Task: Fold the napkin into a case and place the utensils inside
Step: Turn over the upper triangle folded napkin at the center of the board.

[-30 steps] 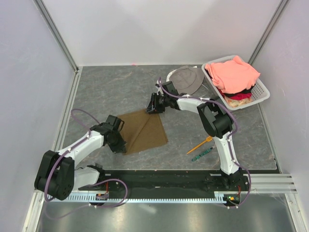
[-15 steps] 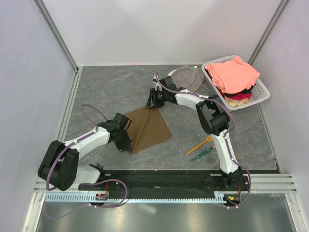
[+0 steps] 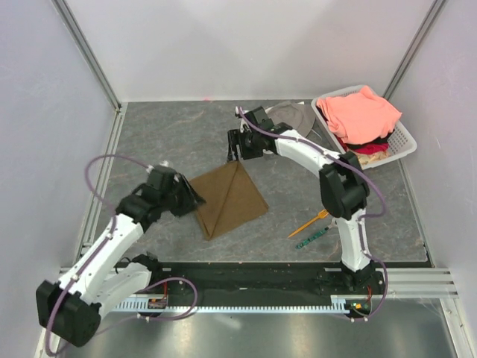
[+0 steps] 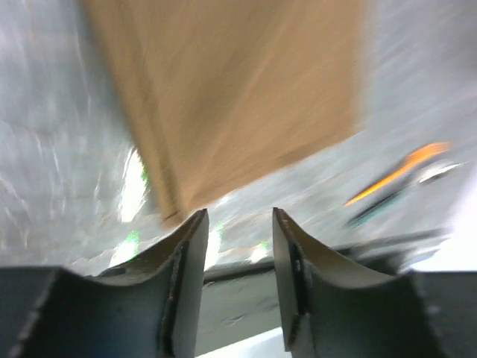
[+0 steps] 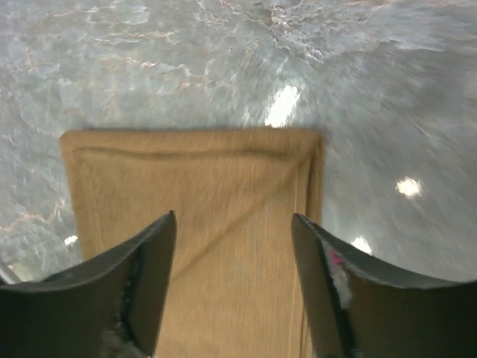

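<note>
Soft brown cloth napkin [image 3: 229, 198] lies flat mid-table, part-folded, not yet a case. Left gripper [image 4: 238, 220] and right gripper [image 5: 232, 224] are both spread and empty, at its left and far corners. You should pinch the edges low and fully, then move both arms together so the edges align.

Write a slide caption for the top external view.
Open left gripper and open right gripper at neighbouring corners of the brown napkin; orange fork and green utensil lie nearby on the table.
</note>
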`<act>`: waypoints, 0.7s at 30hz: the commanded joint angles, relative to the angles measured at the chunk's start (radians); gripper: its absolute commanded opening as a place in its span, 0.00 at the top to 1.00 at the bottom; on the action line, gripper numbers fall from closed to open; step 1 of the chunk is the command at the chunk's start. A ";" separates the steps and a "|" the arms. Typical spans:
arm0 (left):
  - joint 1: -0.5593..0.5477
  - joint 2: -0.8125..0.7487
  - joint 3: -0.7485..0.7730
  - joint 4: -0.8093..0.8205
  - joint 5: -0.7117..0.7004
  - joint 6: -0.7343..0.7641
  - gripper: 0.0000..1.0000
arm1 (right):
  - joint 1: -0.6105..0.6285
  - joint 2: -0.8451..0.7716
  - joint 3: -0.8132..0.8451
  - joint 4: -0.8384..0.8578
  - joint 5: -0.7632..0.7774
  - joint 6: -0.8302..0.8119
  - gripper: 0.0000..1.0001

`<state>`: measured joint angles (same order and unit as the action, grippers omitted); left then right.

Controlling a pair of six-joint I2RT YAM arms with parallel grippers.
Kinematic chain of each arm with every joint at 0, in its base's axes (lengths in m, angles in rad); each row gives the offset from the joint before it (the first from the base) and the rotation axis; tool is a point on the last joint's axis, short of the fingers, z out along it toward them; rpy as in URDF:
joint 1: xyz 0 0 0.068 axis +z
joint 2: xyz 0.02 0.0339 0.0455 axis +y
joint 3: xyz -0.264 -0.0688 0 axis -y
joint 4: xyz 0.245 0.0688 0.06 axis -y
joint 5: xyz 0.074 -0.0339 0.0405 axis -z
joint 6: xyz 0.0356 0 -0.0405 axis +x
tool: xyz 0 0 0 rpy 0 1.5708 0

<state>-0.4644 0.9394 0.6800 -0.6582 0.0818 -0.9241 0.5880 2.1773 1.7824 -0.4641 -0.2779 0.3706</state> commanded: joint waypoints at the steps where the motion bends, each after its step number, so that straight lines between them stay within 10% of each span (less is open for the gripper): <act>1: 0.243 -0.044 0.144 -0.038 0.022 0.143 0.51 | 0.085 -0.215 -0.081 -0.116 0.210 -0.053 0.22; 9: 0.694 0.056 0.311 -0.064 0.271 0.107 0.55 | 0.435 -0.307 -0.259 -0.108 0.429 0.053 0.34; 12: 0.748 0.087 0.326 -0.090 0.314 0.076 0.57 | 0.538 -0.268 -0.223 -0.116 0.488 0.073 0.47; 21: 0.779 0.091 0.297 -0.083 0.277 0.074 0.57 | 0.688 -0.090 -0.051 -0.235 0.578 0.108 0.41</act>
<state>0.3042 1.0378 0.9714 -0.7368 0.3275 -0.8303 1.2549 2.0327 1.6447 -0.6357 0.2195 0.4496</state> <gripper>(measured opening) 0.436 0.565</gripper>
